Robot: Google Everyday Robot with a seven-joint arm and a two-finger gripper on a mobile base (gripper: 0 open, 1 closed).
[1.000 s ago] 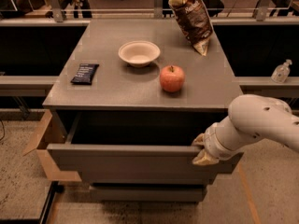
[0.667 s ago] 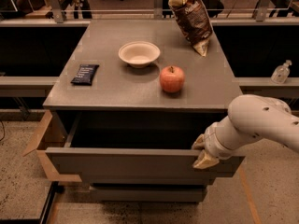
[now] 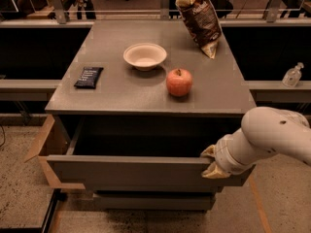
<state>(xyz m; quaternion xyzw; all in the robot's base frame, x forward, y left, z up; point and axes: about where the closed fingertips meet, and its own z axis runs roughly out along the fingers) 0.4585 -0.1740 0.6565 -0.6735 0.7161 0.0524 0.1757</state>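
Cabinet [image 3: 121,89] top carries apple [image 3: 179,81] and bowl [image 3: 145,56]; drawer [image 3: 126,171] just below sits pulled out toward camera, long axis left-right. Arm [image 3: 272,135] comes in from cabinet's right, elbow bent, gripper [image 3: 211,162] clamped on drawer front's right end.

One apple [image 3: 179,81] on countertop [image 3: 121,93]. White bowl [image 3: 145,56] just behind-left of apple; chip bag [image 3: 199,17] behind-right; dark packet [image 3: 89,76] well left. The gripper [image 3: 210,162] is at the drawer [image 3: 131,171] front, below apple.

The cream-and-tan claw [image 3: 212,162], on a white arm [image 3: 272,135], sits at the front edge of the grey drawer [image 3: 131,171]. The grey-brown surface [image 3: 121,93] carries a red apple [image 3: 179,81], a cream bowl [image 3: 145,56], a black packet [image 3: 89,76] with pale print, and a dark-brown bag [image 3: 200,18] with a golden top.
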